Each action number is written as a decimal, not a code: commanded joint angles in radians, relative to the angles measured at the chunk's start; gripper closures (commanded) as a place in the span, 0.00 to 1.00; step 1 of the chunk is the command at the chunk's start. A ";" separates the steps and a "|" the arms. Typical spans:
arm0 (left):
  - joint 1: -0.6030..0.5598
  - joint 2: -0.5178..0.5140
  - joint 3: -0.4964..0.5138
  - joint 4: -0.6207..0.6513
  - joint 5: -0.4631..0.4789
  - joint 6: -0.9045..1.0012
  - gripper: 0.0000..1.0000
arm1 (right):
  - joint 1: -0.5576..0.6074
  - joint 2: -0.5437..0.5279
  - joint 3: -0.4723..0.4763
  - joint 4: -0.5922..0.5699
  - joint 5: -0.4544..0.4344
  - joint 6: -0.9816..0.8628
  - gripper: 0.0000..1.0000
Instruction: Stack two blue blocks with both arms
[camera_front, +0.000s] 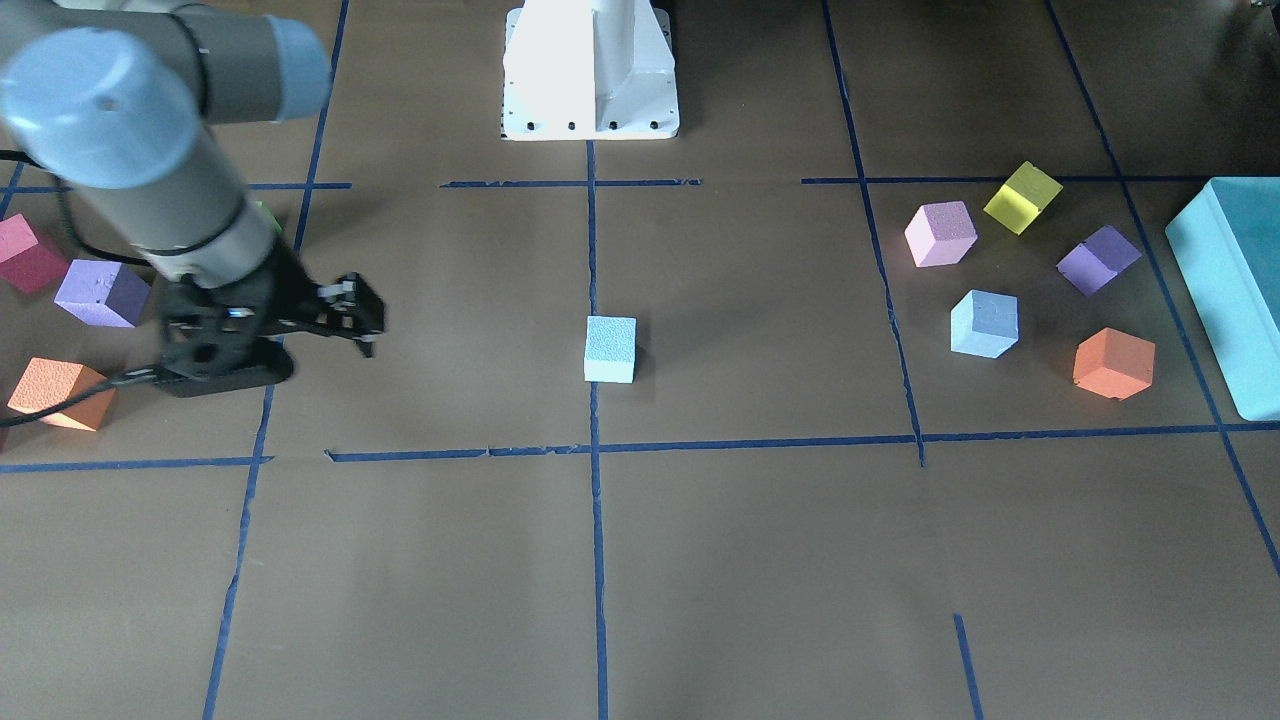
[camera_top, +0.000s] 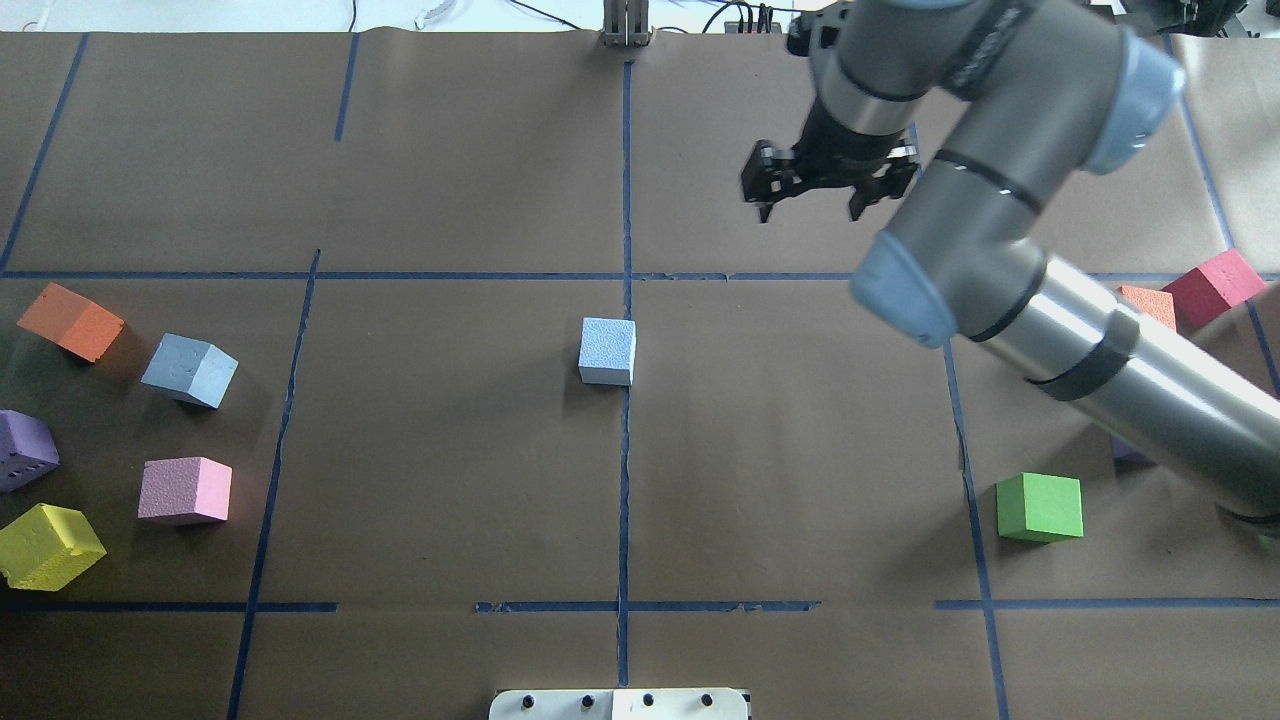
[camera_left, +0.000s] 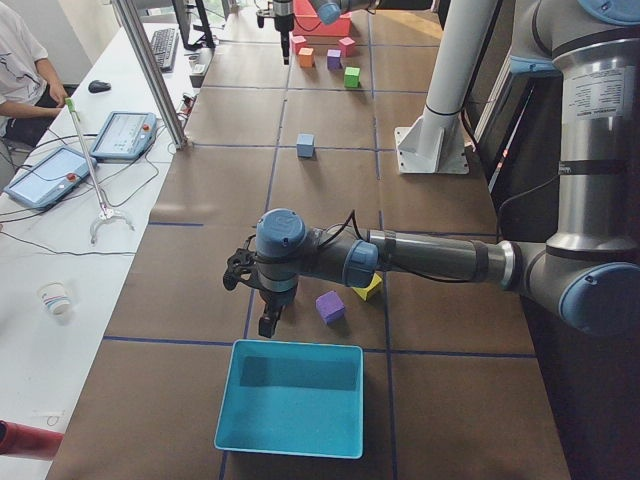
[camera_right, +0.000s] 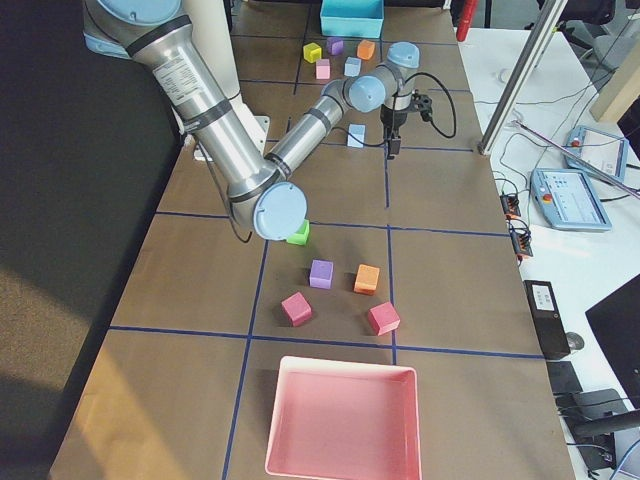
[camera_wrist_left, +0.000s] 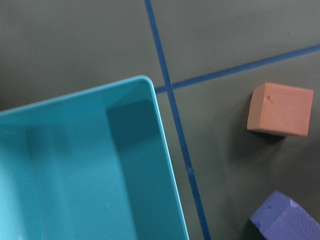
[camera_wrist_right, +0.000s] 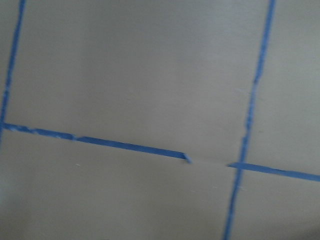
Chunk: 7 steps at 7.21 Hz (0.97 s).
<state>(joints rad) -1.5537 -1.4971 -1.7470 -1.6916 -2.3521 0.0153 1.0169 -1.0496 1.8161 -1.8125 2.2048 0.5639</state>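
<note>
One pale blue block sits on the tape line at the table's middle; it also shows in the front view. The second blue block lies among the coloured cubes on my left side. My right gripper is open and empty. It hangs above the far part of the table, away from the middle block, and also shows in the front view. My left gripper shows only in the exterior left view, above the table by the teal box's edge. It is open.
Orange, purple, pink and yellow cubes surround the second blue block. A green cube and red and orange cubes lie on my right side. A pink tray stands at the right end.
</note>
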 joint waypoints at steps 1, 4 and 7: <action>0.079 -0.021 -0.075 -0.019 -0.043 -0.170 0.00 | 0.208 -0.305 0.162 -0.047 0.038 -0.426 0.00; 0.254 -0.051 -0.117 -0.036 -0.039 -0.271 0.00 | 0.455 -0.715 0.215 -0.006 0.121 -0.909 0.00; 0.476 -0.052 -0.102 -0.224 0.097 -0.571 0.00 | 0.462 -0.802 0.193 0.119 0.119 -0.827 0.00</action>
<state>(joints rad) -1.1712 -1.5476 -1.8607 -1.8440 -2.3167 -0.4382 1.4745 -1.8335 2.0159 -1.7224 2.3235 -0.3079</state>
